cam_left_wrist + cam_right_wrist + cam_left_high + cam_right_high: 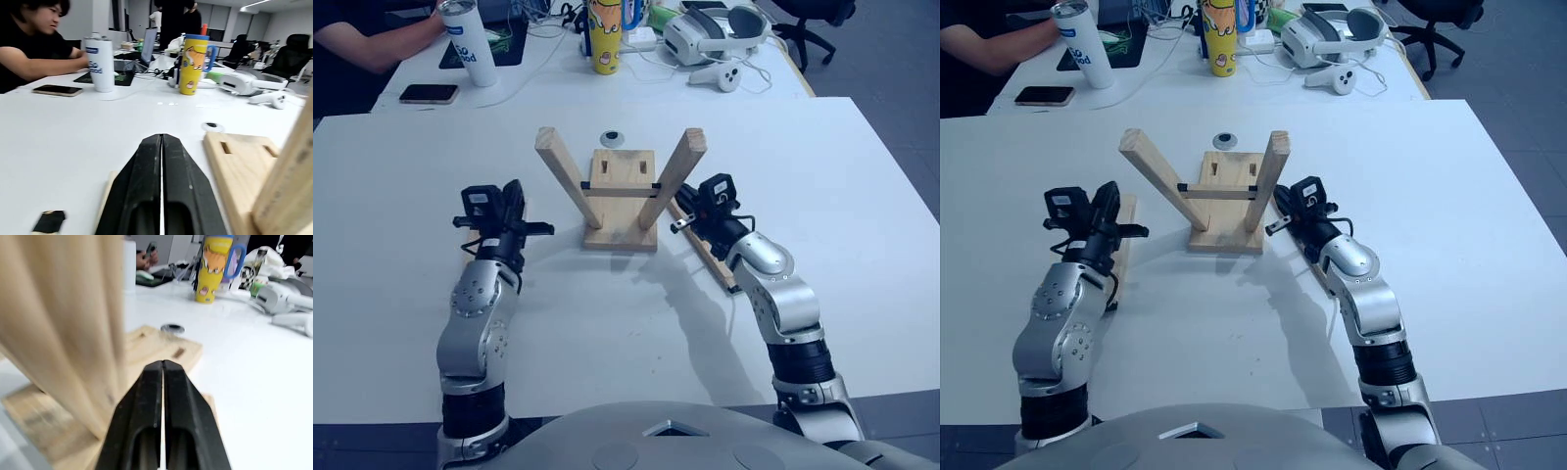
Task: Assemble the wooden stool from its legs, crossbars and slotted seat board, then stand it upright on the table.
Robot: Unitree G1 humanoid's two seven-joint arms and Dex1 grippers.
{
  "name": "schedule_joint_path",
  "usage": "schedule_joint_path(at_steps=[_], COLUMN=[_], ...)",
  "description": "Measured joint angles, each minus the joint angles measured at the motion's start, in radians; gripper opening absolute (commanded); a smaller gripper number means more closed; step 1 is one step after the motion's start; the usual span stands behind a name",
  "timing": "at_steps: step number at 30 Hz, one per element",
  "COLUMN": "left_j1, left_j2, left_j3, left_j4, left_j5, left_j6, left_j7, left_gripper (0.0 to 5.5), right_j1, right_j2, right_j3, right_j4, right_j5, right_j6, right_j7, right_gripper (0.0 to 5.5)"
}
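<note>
The slotted seat board [619, 237] lies flat in the middle of the white table. Two wooden legs stand on it and splay outward, the left leg [564, 178] and the right leg [672, 176], joined by a crossbar [621, 190]. My left gripper [516, 191] sits shut and empty to the left of the assembly, above a loose wooden piece [1126, 210] lying on the table. My right gripper [687, 201] is shut and empty close beside the right leg, over another loose wooden piece [712, 258]. In the wrist views the left fingers [146, 161] and the right fingers [149, 391] are pressed together.
A small round disc [613, 138] lies just behind the seat board. On the far table stand a yellow cup [605, 39] and a white tumbler [470, 41], with a phone [429, 93] and a headset [715, 34] with its controller [726, 75]. The near table surface holds the stool assembly, the loose wooden pieces and the disc.
</note>
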Motion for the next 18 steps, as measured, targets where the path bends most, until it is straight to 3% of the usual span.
schedule_joint_path(at_steps=[3, 7, 14, 18], left_j1=[-0.033, -0.077, -0.097, -0.101], left_j2=[0.087, 0.261, 0.738, 0.795], left_j3=[0.038, -0.057, -0.155, -0.214], left_j4=[0.049, 0.109, 0.079, 0.080], left_j5=[-0.035, -0.132, -0.222, -0.203], left_j6=[0.014, 0.154, 0.298, 0.293], left_j7=[-0.113, -0.405, -0.942, -1.010], left_gripper=[0.02, 0.02, 0.02, 0.02], right_j1=[-0.015, -0.036, -0.026, -0.028], right_j2=[-0.004, 0.015, 0.052, 0.086], right_j3=[-0.003, 0.043, 0.182, 0.308], right_j4=[0.040, 0.033, -0.021, -0.063], right_j5=[-0.003, -0.009, -0.042, -0.061], right_j6=[-0.037, -0.047, -0.042, -0.017], right_j7=[0.025, 0.047, 0.058, 0.093], right_gripper=[0.00, 0.00, 0.00, 0.00])
